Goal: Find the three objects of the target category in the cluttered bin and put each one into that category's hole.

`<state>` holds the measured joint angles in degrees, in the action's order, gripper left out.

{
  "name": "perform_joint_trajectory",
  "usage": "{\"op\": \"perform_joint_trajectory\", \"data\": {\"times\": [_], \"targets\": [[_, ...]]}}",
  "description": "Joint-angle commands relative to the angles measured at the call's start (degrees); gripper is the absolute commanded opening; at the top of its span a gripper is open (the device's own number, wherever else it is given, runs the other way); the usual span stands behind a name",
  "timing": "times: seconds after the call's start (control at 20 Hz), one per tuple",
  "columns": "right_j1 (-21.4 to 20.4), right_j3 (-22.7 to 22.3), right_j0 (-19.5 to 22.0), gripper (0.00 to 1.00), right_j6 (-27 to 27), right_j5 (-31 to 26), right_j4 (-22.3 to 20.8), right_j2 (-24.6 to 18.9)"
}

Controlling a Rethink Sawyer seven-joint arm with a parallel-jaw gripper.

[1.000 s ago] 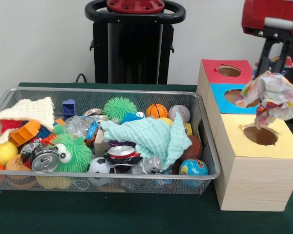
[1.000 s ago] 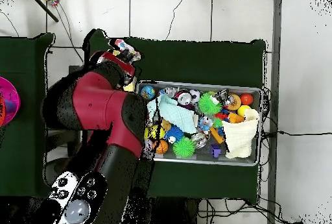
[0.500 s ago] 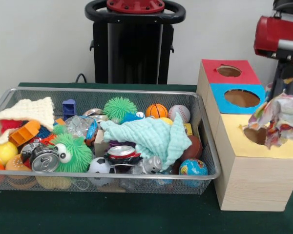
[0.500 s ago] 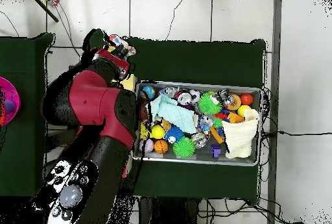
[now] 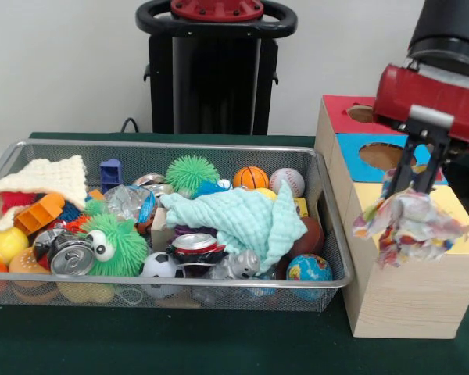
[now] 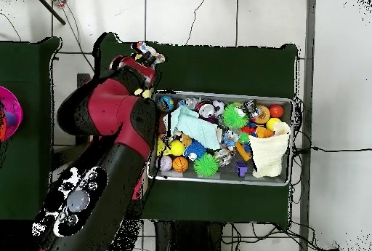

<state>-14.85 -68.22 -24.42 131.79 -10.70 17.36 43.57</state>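
Jaws pinch crumpled paper wad [image 5: 410, 226] over yellow box [image 5: 410, 289].

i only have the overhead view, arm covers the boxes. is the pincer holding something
Observer: Yes. The front view shows the pincer shut on a crumpled, multicoloured wrapper.
Operator: where is it relative to the holes
Observer: It hangs over the yellow box, nearest the camera, and hides that hole.
Operator: are the other holes free
Observer: The blue box hole shows open beside the arm; the red box hole is partly behind the arm's red housing.
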Motion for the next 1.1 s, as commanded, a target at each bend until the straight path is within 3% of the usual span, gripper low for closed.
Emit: {"op": "perform_joint_trajectory", "data": {"times": [0.05, 0.25, 0.85, 1.1], "targets": [[2.3, 0.9, 2.5, 0.0, 6.0, -1.9, -0.4, -4.2], [-0.3, -0.8, 3.2, 0.0, 4.7, -4.0, -0.4, -8.9], [-3.2, -2.1, -1.4, 0.0, 8.5, -12.1, 2.4, -8.3], [-5.1, -3.3, -0.3, 0.0, 6.5, -14.0, 1.6, -9.7]]}}
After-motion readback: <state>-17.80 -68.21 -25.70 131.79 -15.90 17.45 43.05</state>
